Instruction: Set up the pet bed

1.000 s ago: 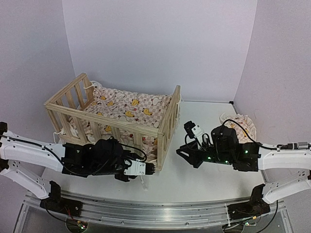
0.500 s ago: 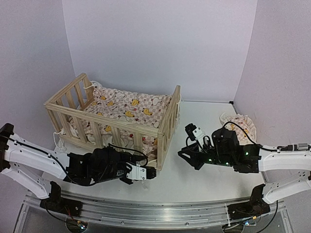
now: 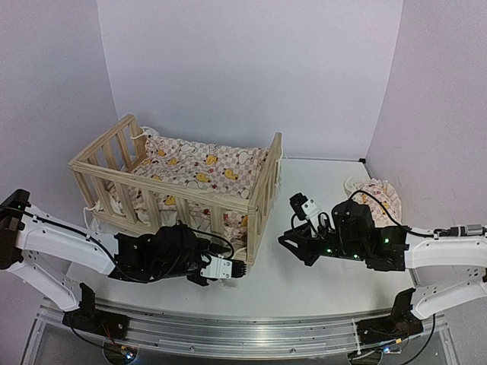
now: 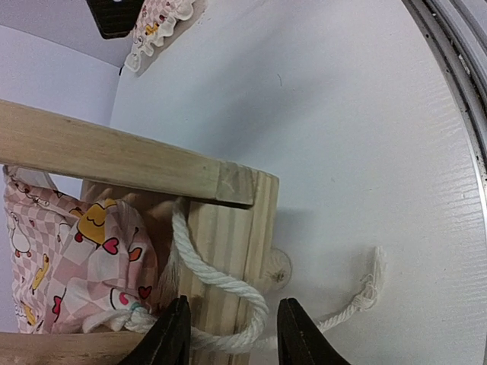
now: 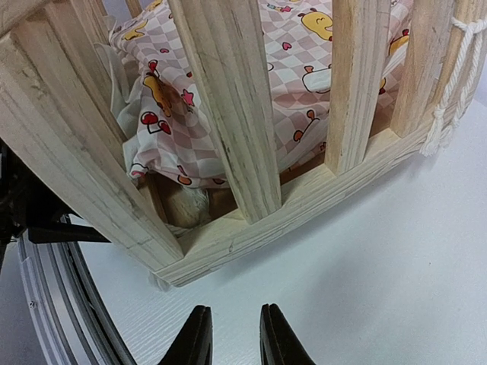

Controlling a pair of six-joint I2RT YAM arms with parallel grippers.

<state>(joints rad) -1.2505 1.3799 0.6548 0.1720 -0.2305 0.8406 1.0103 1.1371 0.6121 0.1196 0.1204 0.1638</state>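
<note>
near edge: a metal rail [image 3: 243,327] runs along the front of the white table [image 3: 319,285], with both arm bases on it.
left gripper [image 4: 232,334]: low over the table at the near right corner of the pet bed [image 3: 179,192]. its black fingers [image 4: 173,334] stand apart, not clenched.
rope [image 4: 221,277]: white cord looped around that corner post. it crosses the gap between the left fingers, and whether it touches a pad is hard to tell from this angle. its frayed end lies on the table just in front of the post.
right gripper [image 5: 232,334]: low over the table to the right of the bed, pointing at its right end railing. the fingers are released with a narrow gap and nothing between them, and bare table shows below.
pet bed: light-wood frame standing upright on the left half of the table, toward the back wall. the sides in view are slatted railings.
cushion [image 3: 205,163]: pink-checkered with yellow ducks. it lies inside the bed, bunched against the slats at the near corner.
pillow [image 3: 373,190]: small, with the same print. it sits on the table at the far right near the wall, behind the right arm and well apart from the bed.
</note>
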